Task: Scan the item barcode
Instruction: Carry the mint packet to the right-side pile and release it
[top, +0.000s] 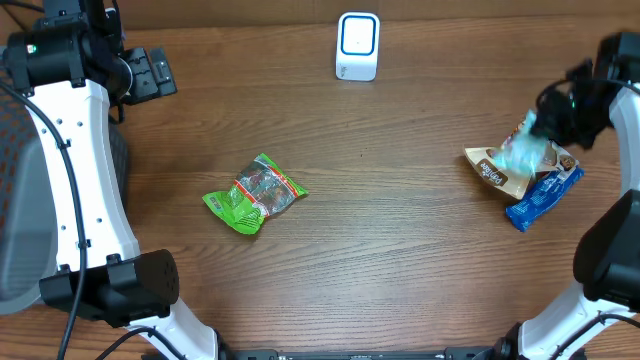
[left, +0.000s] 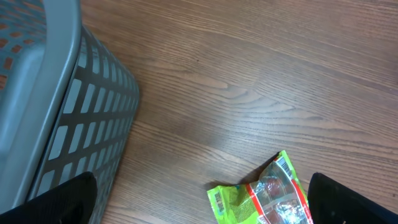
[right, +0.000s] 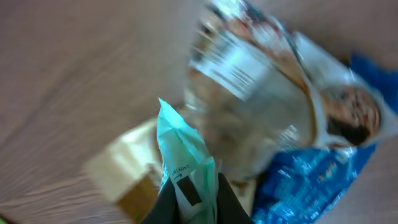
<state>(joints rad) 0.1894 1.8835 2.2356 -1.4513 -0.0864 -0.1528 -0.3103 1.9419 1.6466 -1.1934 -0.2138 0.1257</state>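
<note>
My right gripper (right: 196, 200) is shut on the edge of a pale teal packet (right: 183, 149), which carries a small black patch and some handwriting. Overhead, that packet (top: 522, 150) hangs just over a pile of snack bags at the right, below the right gripper (top: 556, 118). The white and blue scanner (top: 357, 45) stands at the back centre. A green and red packet (top: 255, 193) lies flat left of centre. My left gripper (top: 156, 72) is open near the back left; its wrist view shows the green packet (left: 267, 199) between and beyond its spread fingertips (left: 62, 199).
Under the held packet lie a brown and white bag (top: 497, 172) with a clear middle and a white label, and a blue packet (top: 545, 195); the right wrist view is blurred. A grey slatted basket (left: 62, 93) stands at the table's left edge.
</note>
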